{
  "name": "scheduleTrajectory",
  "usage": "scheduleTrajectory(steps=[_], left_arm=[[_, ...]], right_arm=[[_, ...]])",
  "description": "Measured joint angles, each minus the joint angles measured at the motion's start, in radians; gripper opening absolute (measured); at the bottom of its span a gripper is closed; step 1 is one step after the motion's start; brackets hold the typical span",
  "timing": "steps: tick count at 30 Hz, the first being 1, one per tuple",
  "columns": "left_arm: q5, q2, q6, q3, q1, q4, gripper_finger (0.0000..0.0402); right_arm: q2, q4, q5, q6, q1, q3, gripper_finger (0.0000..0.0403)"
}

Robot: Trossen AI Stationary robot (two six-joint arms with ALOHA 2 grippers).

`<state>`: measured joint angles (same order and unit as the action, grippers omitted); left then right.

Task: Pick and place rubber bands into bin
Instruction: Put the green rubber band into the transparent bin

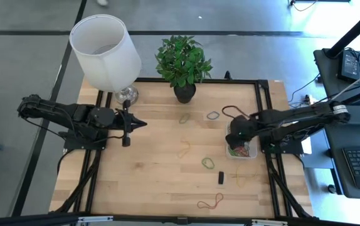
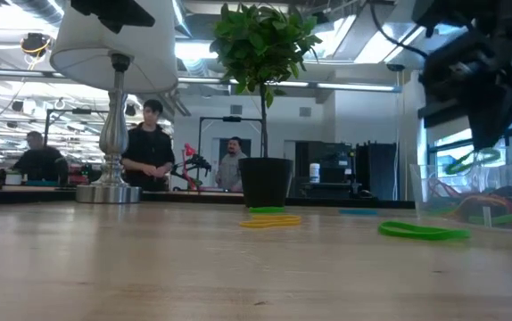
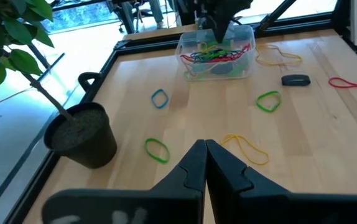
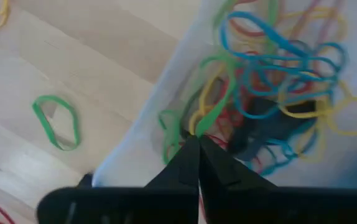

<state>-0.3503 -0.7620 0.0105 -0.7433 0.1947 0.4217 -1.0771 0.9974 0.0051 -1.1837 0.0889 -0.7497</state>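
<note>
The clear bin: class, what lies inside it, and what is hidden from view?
The bin holds a tangle of rubber bands: blue, red, green, yellow. The right claw, shut on a green band, covers part of the pile, so a count is impossible.

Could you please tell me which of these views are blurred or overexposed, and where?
Right wrist view: soft all over, the rubber bands in the bin smeared. Low view: the right gripper is a blurred dark shape, the ceiling lights behind glare. High view: the top right corner is blown out white. Left wrist view: the plant against a bright window.
</note>
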Motion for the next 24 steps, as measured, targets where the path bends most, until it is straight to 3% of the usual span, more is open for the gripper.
scheduleTrajectory(steps=[9,14,24], left_arm=[[0.003,0.0,0.001,0.0,0.0,0.0,0.0006],[0.004,0.0,-0.008,0.0,0.0,0.0,0.0008],[0.004,0.0,-0.114,0.0,0.0,-0.005,0.0008]], right_arm=[[-0.186,-0.07,0.001,-0.015,0.022,0.003,0.0002],[-0.26,-0.098,0.001,0.009,0.022,0.003,0.0021],[-0.176,-0.088,0.015,-0.02,0.022,0.003,0.0101]])
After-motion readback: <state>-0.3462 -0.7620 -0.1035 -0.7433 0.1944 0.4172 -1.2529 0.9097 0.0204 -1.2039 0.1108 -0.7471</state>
